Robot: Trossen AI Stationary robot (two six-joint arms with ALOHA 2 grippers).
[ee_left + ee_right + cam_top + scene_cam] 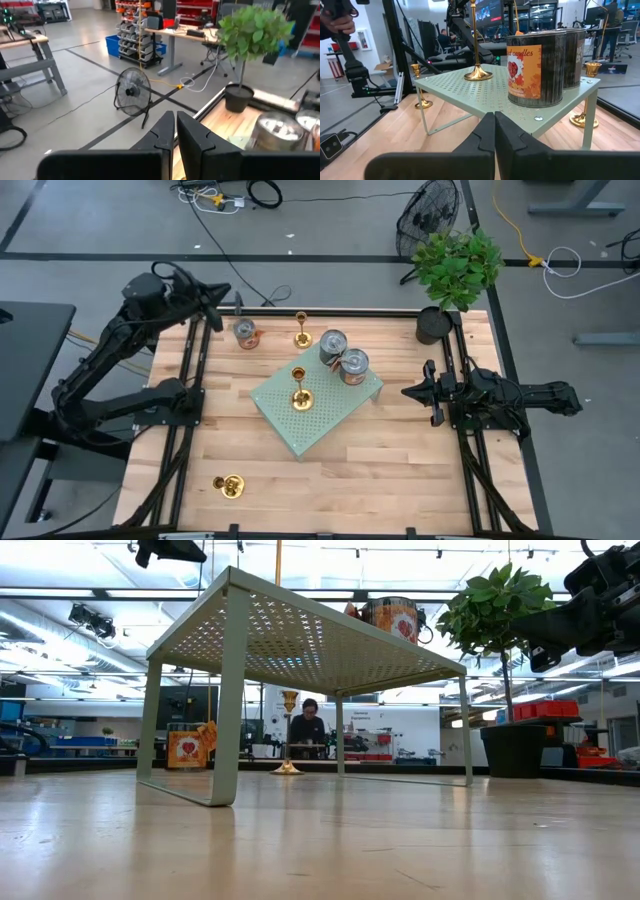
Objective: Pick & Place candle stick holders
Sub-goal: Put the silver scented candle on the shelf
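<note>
Three gold candle stick holders show. One stands on the green perforated shelf point(330, 415), by its base point(299, 390) point(478, 75). A second point(301, 330) point(585, 95) stands on the table past the shelf's far edge. The third point(230, 485) point(422, 86) stands near the table's front left. My left gripper point(232, 302) point(175, 127) is shut and empty, raised above the table's far left corner. My right gripper point(408, 392) point(494, 125) is shut and empty at the table's right side, pointing at the shelf.
Two labelled tin cans point(343, 356) point(540, 67) stand on the shelf's far right part, and a third point(245, 333) stands on the table at the far left. A potted plant point(452, 275) stands at the far right corner. Bare wood lies along the near side.
</note>
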